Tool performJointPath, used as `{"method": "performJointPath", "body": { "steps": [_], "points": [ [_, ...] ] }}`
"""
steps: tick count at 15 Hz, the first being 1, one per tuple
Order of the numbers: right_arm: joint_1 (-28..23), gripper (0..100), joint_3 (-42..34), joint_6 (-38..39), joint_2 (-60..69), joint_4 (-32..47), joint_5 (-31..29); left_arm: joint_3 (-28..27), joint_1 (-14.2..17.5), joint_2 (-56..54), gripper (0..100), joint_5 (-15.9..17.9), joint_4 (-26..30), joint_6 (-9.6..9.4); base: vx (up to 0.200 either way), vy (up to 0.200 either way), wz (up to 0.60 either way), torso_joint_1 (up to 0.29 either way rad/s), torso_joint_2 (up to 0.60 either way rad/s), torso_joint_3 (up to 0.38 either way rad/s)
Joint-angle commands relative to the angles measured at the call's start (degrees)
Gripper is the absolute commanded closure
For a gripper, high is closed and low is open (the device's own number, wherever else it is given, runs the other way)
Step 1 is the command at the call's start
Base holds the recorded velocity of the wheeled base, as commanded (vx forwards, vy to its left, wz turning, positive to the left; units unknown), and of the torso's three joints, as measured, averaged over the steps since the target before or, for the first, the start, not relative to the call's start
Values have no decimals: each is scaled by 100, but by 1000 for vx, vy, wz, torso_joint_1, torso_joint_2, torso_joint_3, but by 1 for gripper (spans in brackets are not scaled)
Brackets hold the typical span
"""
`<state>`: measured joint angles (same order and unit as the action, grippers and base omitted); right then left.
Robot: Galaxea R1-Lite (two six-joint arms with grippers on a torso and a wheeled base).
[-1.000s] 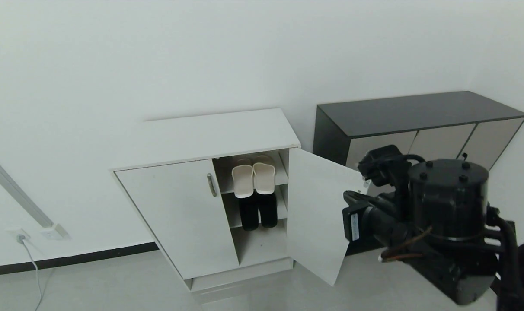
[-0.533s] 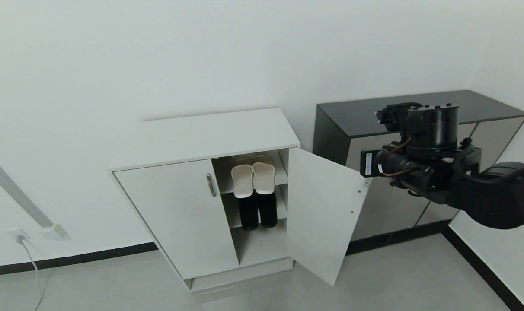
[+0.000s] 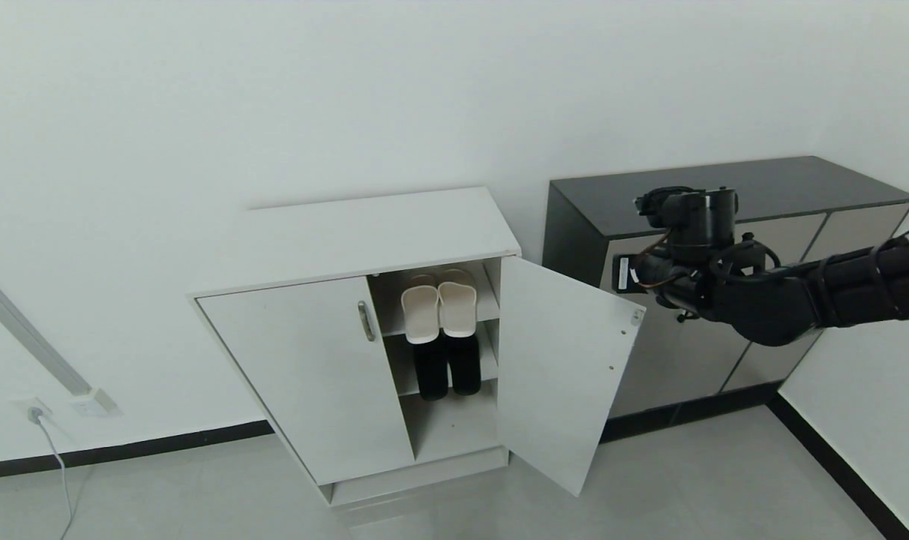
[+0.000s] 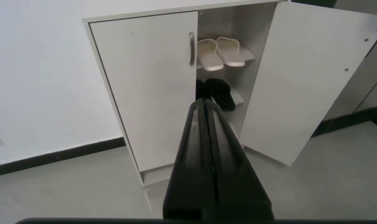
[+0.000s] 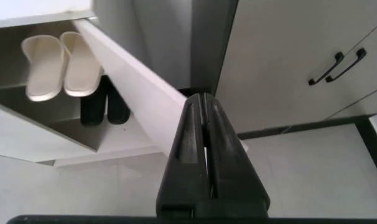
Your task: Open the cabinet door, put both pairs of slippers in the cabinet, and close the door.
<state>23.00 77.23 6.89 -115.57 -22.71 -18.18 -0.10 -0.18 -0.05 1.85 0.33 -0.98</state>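
1. white slippers (image 3: pixel 439 311) and black slippers (image 3: pixel 447 367) sit in the cabinet (image 3: pixel 364 232), past the right hand (image 5: pixel 204 99).
2. that hand is clenched and empty, with the open door (image 3: pixel 559 360) just beside it.
3. i think closing comes next: push the door shut.

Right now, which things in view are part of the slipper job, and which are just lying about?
Job: white cabinet, its open door, white slippers on the upper shelf, black slippers on the shelf below, right gripper.
Lying about: dark sideboard, wall socket, cable.
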Motion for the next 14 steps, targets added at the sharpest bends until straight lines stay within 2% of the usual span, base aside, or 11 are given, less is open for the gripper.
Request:
{"method": "performJointPath", "body": {
  "steps": [1, 14],
  "points": [
    [-147, 100, 275, -3, -432, 4, 16, 1, 1, 5, 100, -1, 2, 1, 0, 0, 0, 0, 0, 0],
    [-420, 100, 653, -3, -1038, 12, 104, 1, 1, 5, 100, -1, 2, 1, 0, 0, 0, 0, 0, 0]
  ]
}}
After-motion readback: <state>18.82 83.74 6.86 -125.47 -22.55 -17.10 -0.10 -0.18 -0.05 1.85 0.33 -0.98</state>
